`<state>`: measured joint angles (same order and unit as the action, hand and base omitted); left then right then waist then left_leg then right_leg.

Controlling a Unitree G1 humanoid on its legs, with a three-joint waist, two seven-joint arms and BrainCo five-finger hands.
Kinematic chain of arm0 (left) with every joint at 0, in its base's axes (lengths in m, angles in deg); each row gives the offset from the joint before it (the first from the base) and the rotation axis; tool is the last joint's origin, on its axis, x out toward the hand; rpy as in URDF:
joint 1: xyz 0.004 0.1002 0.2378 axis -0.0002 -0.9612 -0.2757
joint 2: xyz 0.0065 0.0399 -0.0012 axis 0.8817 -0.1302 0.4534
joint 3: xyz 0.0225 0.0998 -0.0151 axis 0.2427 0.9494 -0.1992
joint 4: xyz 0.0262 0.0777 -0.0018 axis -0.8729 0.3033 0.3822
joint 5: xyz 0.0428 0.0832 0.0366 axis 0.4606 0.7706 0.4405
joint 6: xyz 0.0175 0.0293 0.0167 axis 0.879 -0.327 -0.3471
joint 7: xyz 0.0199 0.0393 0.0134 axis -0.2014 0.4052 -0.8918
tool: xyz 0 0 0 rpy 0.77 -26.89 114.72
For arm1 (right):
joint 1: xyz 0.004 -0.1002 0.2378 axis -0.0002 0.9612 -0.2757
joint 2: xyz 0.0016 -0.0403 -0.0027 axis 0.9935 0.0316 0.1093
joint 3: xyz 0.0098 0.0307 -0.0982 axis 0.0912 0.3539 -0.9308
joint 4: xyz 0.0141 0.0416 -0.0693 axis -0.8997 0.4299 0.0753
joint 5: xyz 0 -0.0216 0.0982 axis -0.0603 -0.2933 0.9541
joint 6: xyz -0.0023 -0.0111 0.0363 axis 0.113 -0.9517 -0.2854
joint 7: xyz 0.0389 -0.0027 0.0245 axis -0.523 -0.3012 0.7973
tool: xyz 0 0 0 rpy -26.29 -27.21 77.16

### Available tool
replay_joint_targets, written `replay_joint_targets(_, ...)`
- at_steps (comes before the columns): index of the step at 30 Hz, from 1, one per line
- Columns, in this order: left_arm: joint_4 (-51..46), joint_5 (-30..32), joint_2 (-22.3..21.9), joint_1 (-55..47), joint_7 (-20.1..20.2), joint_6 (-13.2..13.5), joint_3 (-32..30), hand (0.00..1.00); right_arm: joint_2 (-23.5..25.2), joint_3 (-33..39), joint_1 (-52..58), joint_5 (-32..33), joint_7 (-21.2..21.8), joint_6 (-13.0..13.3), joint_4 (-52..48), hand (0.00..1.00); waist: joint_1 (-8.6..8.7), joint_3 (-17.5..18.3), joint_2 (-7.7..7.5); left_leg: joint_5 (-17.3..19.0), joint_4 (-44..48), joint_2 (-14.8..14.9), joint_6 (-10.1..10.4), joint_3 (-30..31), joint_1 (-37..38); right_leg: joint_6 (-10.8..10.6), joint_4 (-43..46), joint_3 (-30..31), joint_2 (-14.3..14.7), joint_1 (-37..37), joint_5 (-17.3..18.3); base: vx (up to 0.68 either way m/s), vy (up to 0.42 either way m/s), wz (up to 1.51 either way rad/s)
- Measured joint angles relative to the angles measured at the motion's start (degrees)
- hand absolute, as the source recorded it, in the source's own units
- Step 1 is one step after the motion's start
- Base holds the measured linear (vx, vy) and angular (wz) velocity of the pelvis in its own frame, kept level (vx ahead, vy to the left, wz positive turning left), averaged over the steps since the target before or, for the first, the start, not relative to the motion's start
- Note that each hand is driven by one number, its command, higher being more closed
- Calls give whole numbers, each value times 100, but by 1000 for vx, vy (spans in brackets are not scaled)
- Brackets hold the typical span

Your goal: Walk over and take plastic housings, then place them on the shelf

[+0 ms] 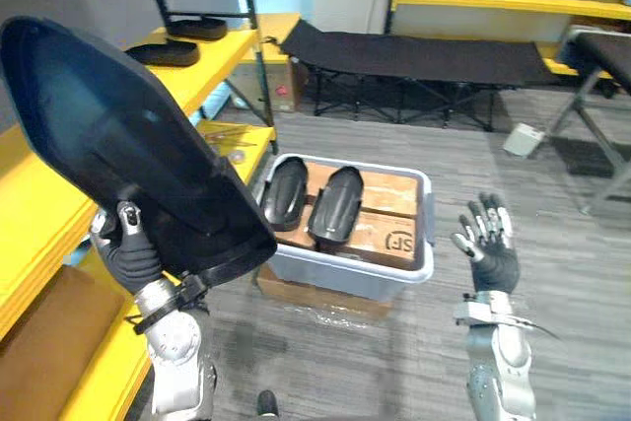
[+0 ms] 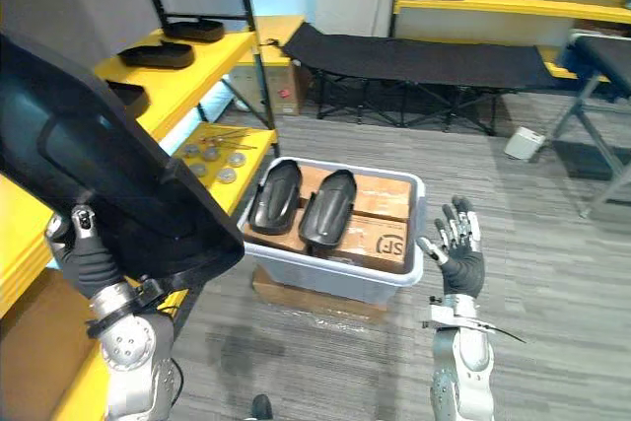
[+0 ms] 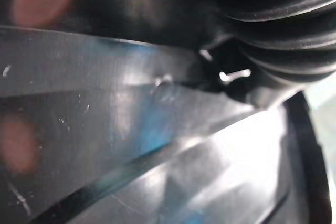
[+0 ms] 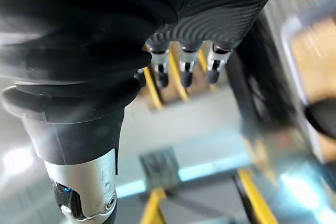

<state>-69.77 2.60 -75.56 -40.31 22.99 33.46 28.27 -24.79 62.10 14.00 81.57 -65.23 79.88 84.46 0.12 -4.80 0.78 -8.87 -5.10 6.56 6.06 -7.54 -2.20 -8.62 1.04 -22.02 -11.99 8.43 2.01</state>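
Left robot hand: grasping. I see its thumb clamped on the lower edge of the held housing, a large glossy black plastic shell raised in the air in front of the yellow shelf. The fingers are hidden behind the shell, so I read the grip from the thumb alone. In the left wrist view the shell's shiny surface sits so close that I cannot make out any fingers or the shell's outline. In the right eye view the shell is cut off at the frame's left edge.

Right robot hand: released. Its fingers are straight and spread, the palm is empty, and it is held above the floor just right of the bin. The right wrist view shows its fingertips extended; everything beyond them is blurred.

The grey bin rests on a flat carton, which is mostly hidden beneath it. Inside, two housings lie side by side on brown boxes. Shelved housings lie on the shelf's upper tier. On the lower tier, small round parts are too small to identify. A black folding cot stands well behind the bin.
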Motion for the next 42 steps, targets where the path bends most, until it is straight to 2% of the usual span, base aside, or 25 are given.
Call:
replay_joint_targets(4, -337, 26, -3, -444, 133, -4, -432, 100, -6, -603, -494, -324, -43, 2, 200, 0, -259, 1, -8, -40, 0, -102, -4, 407, -106, -25, -34, -409, -1, 203, 70, 8, -23, 56)
replay_joint_targets(6, -396, 13, -10, -691, 162, -4, -713, 100, -27, -867, -828, -482, -187, -3, 224, 0, -496, -5, -22, -68, 2, -160, -23, 574, -140, -44, -17, -611, -11, 306, 103, 6, -33, 46)
replay_joint_targets(10, -560, -29, -26, -873, 345, 15, -924, 100, -67, -936, -1147, -658, -520, -103, 236, 0, -725, -46, -95, -137, 1, -258, -29, 970, -236, -7, 192, -914, -32, 389, 297, -14, -25, 50)
replay_joint_targets(11, -598, -40, -28, -874, 415, 25, -934, 100, -69, -932, -1147, -661, -562, -116, 236, 0, -731, -47, -110, -146, 0, -270, -26, 1059, -274, 12, 251, -952, -26, 389, 355, -50, -40, 66)
replay_joint_targets(12, -644, -89, -15, -849, 567, 37, -936, 100, -73, -926, -1143, -664, -657, -128, 233, 0, -711, -69, -132, -177, -1, -308, -56, 1267, -350, 39, 413, -912, 18, 370, 567, -75, -77, 99)
replay_joint_targets(14, -644, -262, 8, -800, 891, 40, -866, 100, -78, -878, -1024, -741, -852, -249, 222, 0, -537, -107, -178, -248, -3, -417, -74, 1787, -499, 166, 677, -265, 324, 254, 1051, -93, -97, 123)
replay_joint_targets(16, -640, -420, 11, -811, 1143, 44, -808, 100, -80, -734, -825, -780, -944, -333, 176, 0, -571, -149, -238, -261, -1, -468, -72, 2042, -537, 273, 835, -91, 463, 247, 1266, -55, -127, 77)
replay_joint_targets(18, -631, -454, 11, -817, 1171, 47, -860, 100, -78, -610, -772, -773, -931, -334, 161, 0, -608, -157, -279, -345, 9, -464, -62, 2153, -587, 298, 889, -200, 505, 247, 1280, -3, -95, 38)
replay_joint_targets(20, -599, -494, 11, -854, 1178, 45, -898, 100, -77, -476, -754, -765, -823, -333, 154, 0, -623, -193, -237, -413, 31, -466, 14, 2221, -589, 274, 972, -260, 513, 257, 1283, 8, -67, 20)
replay_joint_targets(22, -597, -592, 8, -879, 1272, 38, -805, 100, -82, -348, -727, -772, -724, -333, 150, 0, -586, -228, -205, -461, 31, -500, -25, 2273, -607, 263, 1018, -388, 516, 323, 1300, 3, -51, 35)
replay_joint_targets(24, -551, -620, 14, -848, 1433, 33, -682, 100, -64, -172, -557, -775, -694, -330, -4, 0, -528, -261, -182, -334, 6, -517, -607, 1790, -727, 245, 981, -694, 489, 432, 1299, -25, -23, 83)
replay_joint_targets(25, -452, -658, 30, -768, 1609, 33, -587, 100, -81, -12, -365, -777, -695, -321, -212, 0, -379, -295, -197, -144, 63, -441, -961, 943, -806, 189, 878, -1059, 464, 581, 1259, -22, -12, 112)
replay_joint_targets(26, -413, -659, 33, -732, 1658, 34, -552, 100, -98, 40, -336, -779, -695, -318, -260, 0, -335, -329, -197, -95, 115, -419, -1027, 700, -829, 175, 864, -1137, 457, 620, 1247, -23, 0, 172)
replay_joint_targets(27, -219, -659, 57, -627, 1793, 32, -400, 100, -228, 221, -313, -830, -711, -307, -302, 0, -256, -447, -104, 33, 395, -321, -1169, -8, -930, 174, 874, -1360, 432, 822, 1249, -20, 38, 128)
replay_joint_targets(29, -81, -668, 55, -709, 1820, 23, -268, 100, -413, 325, -332, -875, -715, -281, -300, 0, -335, -492, 36, 108, 469, -324, -949, -258, -941, 211, 859, -1397, 386, 917, 1314, -18, 47, 80)
replay_joint_targets(30, -65, -701, 56, -733, 1802, 19, -253, 100, -418, 311, -368, -872, -670, -211, -266, 0, -392, -506, 60, 254, 483, -370, -632, -324, -992, 243, 786, -1371, 324, 896, 1412, -17, 91, 26)
replay_joint_targets(31, -40, -704, 60, -742, 1758, 17, -284, 100, -355, 280, -417, -868, -590, -147, -143, 0, -423, -592, -50, 374, 673, -334, -536, -609, -1043, 256, 798, -1369, 143, 875, 1446, -13, 94, 12)
replay_joint_targets(32, -38, -704, 60, -764, 1735, 16, -293, 100, -324, 262, -439, -868, -552, -111, -77, 0, -457, -606, -33, 345, 923, -323, -632, -675, -1085, 231, 871, -1330, 97, 852, 1465, 24, 75, -22)
replay_joint_targets(33, -38, -705, 59, -815, 1711, 16, -299, 100, -300, 223, -451, -867, -497, -60, -23, 0, -491, -587, 134, 28, 1201, -219, -639, -729, -1035, 78, 1048, -1199, 120, 864, 1558, 65, 25, -26)
replay_joint_targets(34, -14, -704, 78, -807, 1704, 7, -288, 100, -247, 190, -446, -861, -498, -46, 37, 0, -458, -626, 29, 61, 1352, -270, -700, -741, -1059, 31, 1149, -1192, 16, 867, 1562, 74, 39, -22)
replay_joint_targets(35, -23, -705, 99, -787, 1700, 8, -259, 100, -219, 177, -468, -861, -493, -27, 35, 0, -453, -644, 9, 143, 1465, -289, -702, -754, -1102, 23, 1182, -1166, -33, 857, 1562, 63, 62, -1)
replay_joint_targets(39, -24, -703, 142, -731, 1726, 5, -249, 100, -34, 175, -631, -873, -565, 78, 35, 0, -472, -812, -180, 810, 2366, -244, -735, -822, -1343, 38, 1321, -1092, -171, 971, 1608, 81, 93, -8)
replay_joint_targets(40, -24, -706, 174, -669, 1757, -6, -266, 100, 36, 176, -635, -877, -642, 118, 35, 0, -549, -832, -306, 1115, 2646, -338, -734, -868, -1396, 173, 1372, -1093, -338, 1026, 1844, 139, 171, 9)
replay_joint_targets(41, -23, -705, 212, -603, 1805, -20, -281, 100, 84, 193, -628, -883, -675, 125, 35, 0, -564, -880, -442, 1215, 2725, -477, -774, -892, -1371, 373, 1381, -1162, -500, 1111, 1951, 135, 172, 18)
replay_joint_targets(42, -36, -704, 245, -577, 1836, -19, -301, 100, 109, 193, -620, -884, -706, 130, 35, 0, -572, -870, -528, 1345, 2775, -577, -758, -905, -1371, 446, 1385, -1252, -593, 1150, 1984, 215, 186, 21)
